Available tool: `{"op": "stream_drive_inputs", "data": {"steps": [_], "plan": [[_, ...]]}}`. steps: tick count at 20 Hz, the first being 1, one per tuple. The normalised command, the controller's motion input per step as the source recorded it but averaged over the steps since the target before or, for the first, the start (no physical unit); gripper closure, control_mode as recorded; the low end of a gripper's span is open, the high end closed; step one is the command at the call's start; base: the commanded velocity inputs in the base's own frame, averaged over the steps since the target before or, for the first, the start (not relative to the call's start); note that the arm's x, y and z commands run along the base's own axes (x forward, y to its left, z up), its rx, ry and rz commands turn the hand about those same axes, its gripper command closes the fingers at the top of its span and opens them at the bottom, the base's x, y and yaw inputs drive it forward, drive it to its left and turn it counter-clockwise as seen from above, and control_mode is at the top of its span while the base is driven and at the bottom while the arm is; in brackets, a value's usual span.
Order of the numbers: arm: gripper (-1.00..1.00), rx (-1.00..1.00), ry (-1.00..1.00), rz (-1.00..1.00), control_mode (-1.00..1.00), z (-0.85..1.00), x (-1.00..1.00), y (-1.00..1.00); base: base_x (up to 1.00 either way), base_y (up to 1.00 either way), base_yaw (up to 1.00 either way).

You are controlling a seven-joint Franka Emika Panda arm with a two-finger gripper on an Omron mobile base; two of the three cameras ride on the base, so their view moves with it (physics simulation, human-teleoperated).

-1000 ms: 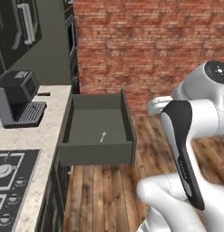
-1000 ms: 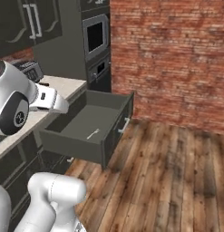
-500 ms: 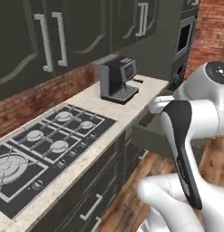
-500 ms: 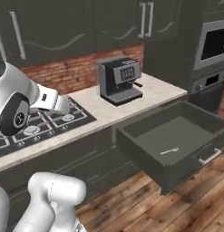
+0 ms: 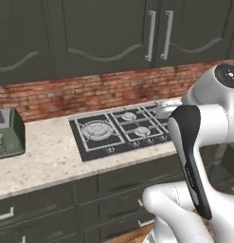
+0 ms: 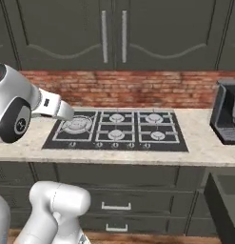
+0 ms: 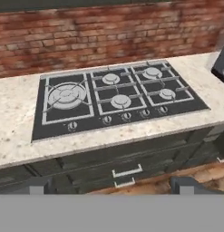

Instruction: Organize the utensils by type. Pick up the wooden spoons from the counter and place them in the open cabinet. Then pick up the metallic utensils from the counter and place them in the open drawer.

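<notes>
Counter [image 7: 13, 131] is running beneath brick wall [image 7: 109, 31]; no utensils lying on its visible stretch. Black gas hob [image 7: 113, 97] is sitting centre. Toaster [image 5: 8, 133] standing at nine o'clock. Gripper [image 7: 111, 185] is hanging wide open, empty.

arm links: glossy white, rounded shells, thick and tube-like
joint caps: dark round discs, one with small pale marks on its face (too small to read)
forearm stripe: long black band down one white link, seen in the left base view
end effector [image 7: 111, 189]: two small dark grey, blocky finger tips [image 7: 188, 185], set wide apart
</notes>
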Motion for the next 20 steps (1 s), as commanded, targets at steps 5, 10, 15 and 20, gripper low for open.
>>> {"op": "stream_drive_inputs", "data": {"steps": [5,10,15,20], "plan": [[-1.0,0.0,0.0,0.0,1.0,0.0,0.0,0.0,-0.12,0.0,1.0],[-1.0,0.0,0.0,0.0,1.0,0.0,0.0,0.0,-0.12,0.0,1.0],[-1.0,0.0,0.0,0.0,1.0,0.0,0.0,0.0,-0.04,-0.02,1.0],[-1.0,0.0,0.0,0.0,1.0,0.0,0.0,0.0,0.0,-0.03,1.0]]}}
